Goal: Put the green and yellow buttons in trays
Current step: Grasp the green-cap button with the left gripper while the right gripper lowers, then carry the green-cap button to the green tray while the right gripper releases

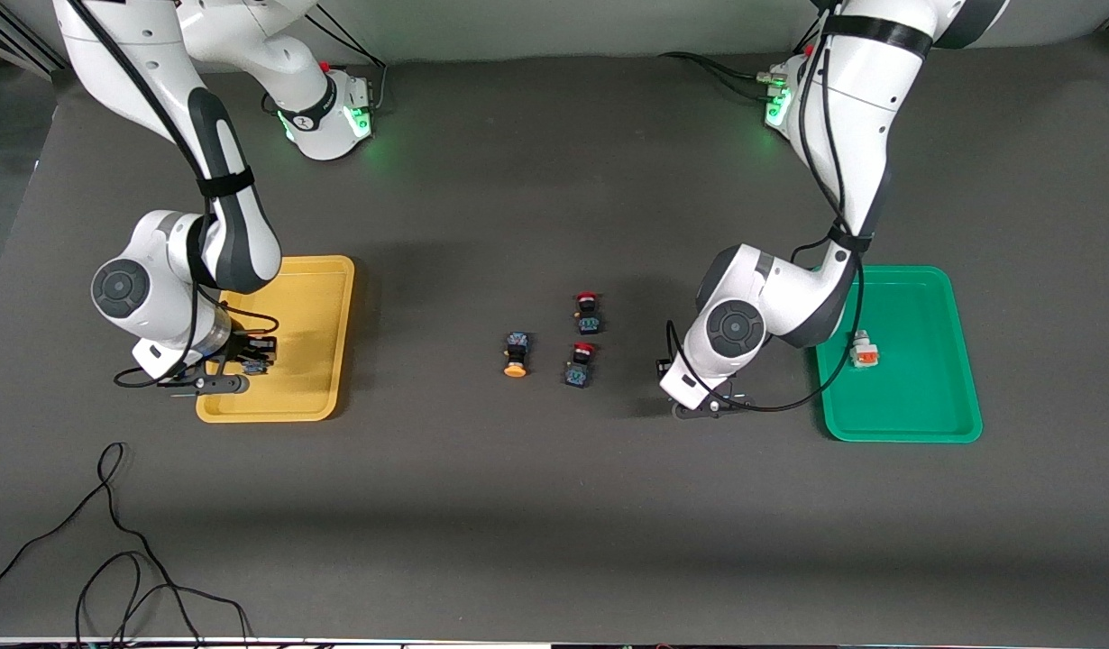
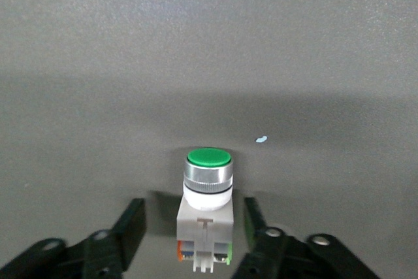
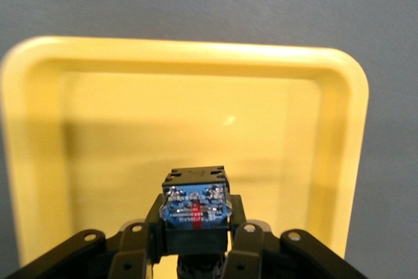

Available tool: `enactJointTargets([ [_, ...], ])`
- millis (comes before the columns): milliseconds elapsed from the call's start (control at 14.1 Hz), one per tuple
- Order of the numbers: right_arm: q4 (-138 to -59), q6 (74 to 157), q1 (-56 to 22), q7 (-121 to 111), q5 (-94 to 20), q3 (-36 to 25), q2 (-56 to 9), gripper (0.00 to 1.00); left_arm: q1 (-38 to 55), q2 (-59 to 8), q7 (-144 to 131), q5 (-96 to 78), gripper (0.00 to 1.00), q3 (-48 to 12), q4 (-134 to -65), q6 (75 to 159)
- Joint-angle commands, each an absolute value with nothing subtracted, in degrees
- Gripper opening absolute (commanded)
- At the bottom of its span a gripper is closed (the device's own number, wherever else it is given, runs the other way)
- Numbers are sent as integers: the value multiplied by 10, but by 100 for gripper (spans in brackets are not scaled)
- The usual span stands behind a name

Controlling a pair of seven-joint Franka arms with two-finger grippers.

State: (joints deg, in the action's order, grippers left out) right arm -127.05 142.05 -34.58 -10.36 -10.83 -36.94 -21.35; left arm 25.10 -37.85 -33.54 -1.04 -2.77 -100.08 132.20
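At the right arm's end of the bench (image 1: 536, 505), the right end effector (image 3: 196, 243) hangs over the yellow tray (image 1: 325, 311), its fingers (image 3: 239, 240) clamped on a dark-bodied button (image 3: 195, 206) whose blue terminal face points up toward the wrist camera; the cap below is hidden by the body. In the middle of the bench lie three loose units: a dark-bodied button with an orange-yellow cap (image 1: 517, 353), and, just beside it toward the left arm's end, two red-capped buttons, one (image 1: 588, 311) farther from the front camera and the other (image 1: 580, 363) nearer to it. None of the three touches another. Further toward the left arm's end, the left end effector (image 2: 196, 240) sits low over bare bench between the loose units and the green tray (image 1: 933, 406); in the left wrist view its fingers (image 2: 127, 230) stand wide on either side of a white-bodied button with a green cap (image 2: 208, 194), with a gap showing on both sides of the body. That button lies on its side on the bench, cap toward the open surface. Inside the green tray rests a white-bodied, orange-accented button (image 1: 864, 348), lying near the tray's rim on the side toward the left arm's wrist.
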Motion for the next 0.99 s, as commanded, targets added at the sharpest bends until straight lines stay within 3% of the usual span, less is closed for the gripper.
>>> enactJointTargets([
  [0,-1283,1463,-345,-119,-107,-370,-235,0,260,-366,-359,-13,21,-22,-1005,1307],
  [213,-1282,1491,-346,-118,-111,-365,-266,0,259,-335,-388,-13,19,-29,-985,1269],
  [284,-1280,1489,-346,-120,-111,-365,-270,29,255,-314,-388,-15,19,-29,-975,1235],
  [354,-1281,1489,-346,-123,-111,-365,-268,99,249,-295,-384,-18,18,-29,-959,1194],
  [638,-1276,1471,-350,-126,-111,-365,-252,100,188,-216,-324,-40,18,-29,-937,1069],
  [922,-1214,1306,-353,-80,-116,-365,-177,100,64,-136,-140,-41,17,-26,-978,975],
])
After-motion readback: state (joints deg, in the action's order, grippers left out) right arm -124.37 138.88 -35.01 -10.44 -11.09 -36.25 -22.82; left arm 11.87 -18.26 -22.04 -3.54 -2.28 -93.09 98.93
